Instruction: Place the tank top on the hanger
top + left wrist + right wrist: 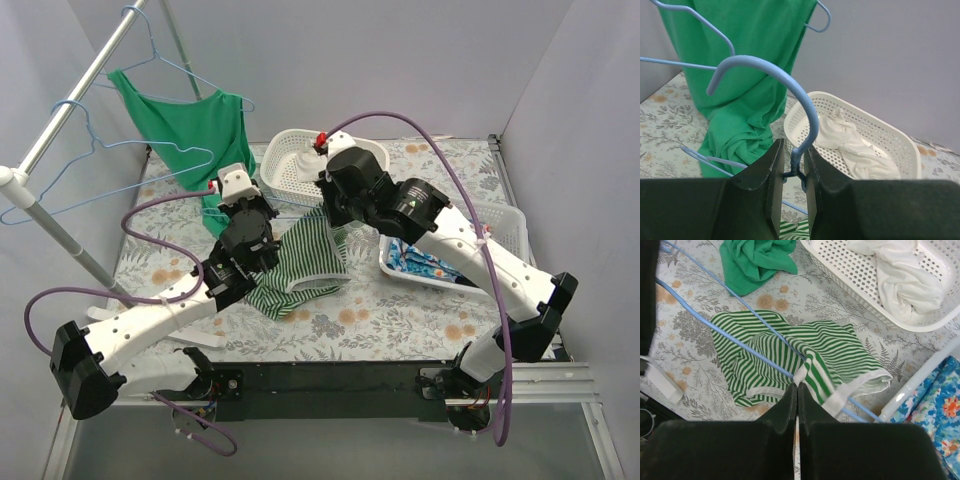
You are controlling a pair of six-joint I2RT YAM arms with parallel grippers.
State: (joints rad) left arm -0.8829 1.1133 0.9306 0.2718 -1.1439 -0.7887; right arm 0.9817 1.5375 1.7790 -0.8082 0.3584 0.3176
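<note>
The striped tank top (305, 265) lies crumpled on the floral table, with one corner lifted. My right gripper (335, 222) is shut on its white-edged strap; in the right wrist view the pinch (798, 385) is at the strap's fold, with the tank top (770, 352) spread below. The light-blue hanger (752, 351) runs across and partly under the fabric. My left gripper (265, 212) is shut on the hanger's twisted neck (795, 167), and the hook (785, 82) curves up above the fingers.
A plain green tank top (190, 120) hangs on a rail (60, 120) at the back left, beside a spare blue hanger (150, 155). A white basket (285, 175) holding white cloth stands at the back. A basket with blue floral cloth (420, 262) stands on the right.
</note>
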